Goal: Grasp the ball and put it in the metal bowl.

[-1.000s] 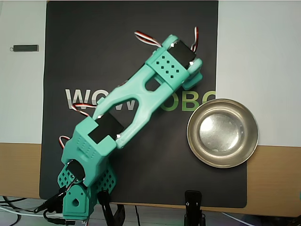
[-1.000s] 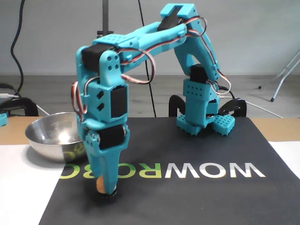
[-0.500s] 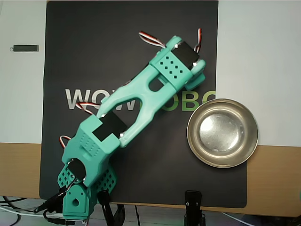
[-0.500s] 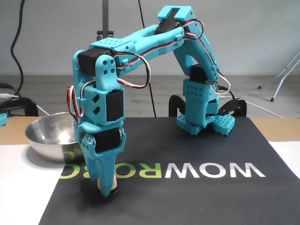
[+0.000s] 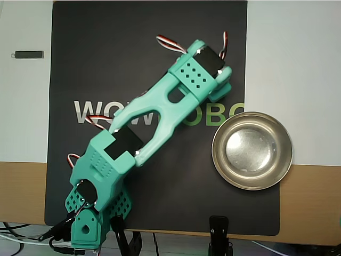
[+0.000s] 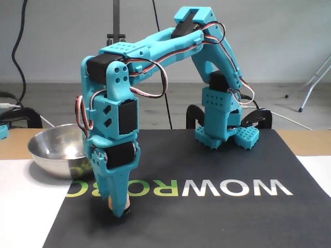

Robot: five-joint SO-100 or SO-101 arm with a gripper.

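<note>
In the fixed view my teal gripper (image 6: 117, 207) points straight down at the black mat, its tips on or just above the mat. A sliver of the peach ball (image 6: 110, 201) shows between the fingers, and the gripper is shut on it. The metal bowl (image 6: 50, 154) stands just behind and left of the gripper in that view, with nothing in it. From overhead the bowl (image 5: 252, 151) sits at the mat's right edge, with the wrist (image 5: 202, 73) up and left of it. The wrist hides the ball and the fingertips there.
A black mat (image 5: 106, 53) with WOWROBO lettering covers the table's middle. The arm's base (image 5: 85, 226) and a black clamp (image 5: 218, 234) sit at the near edge in the overhead view. A small dark bar (image 5: 29, 54) lies on the white surface at left.
Over the last second the wrist shifted slightly left in the fixed view and the fingers closed in on the ball, so less of it shows. The bowl has not moved.
</note>
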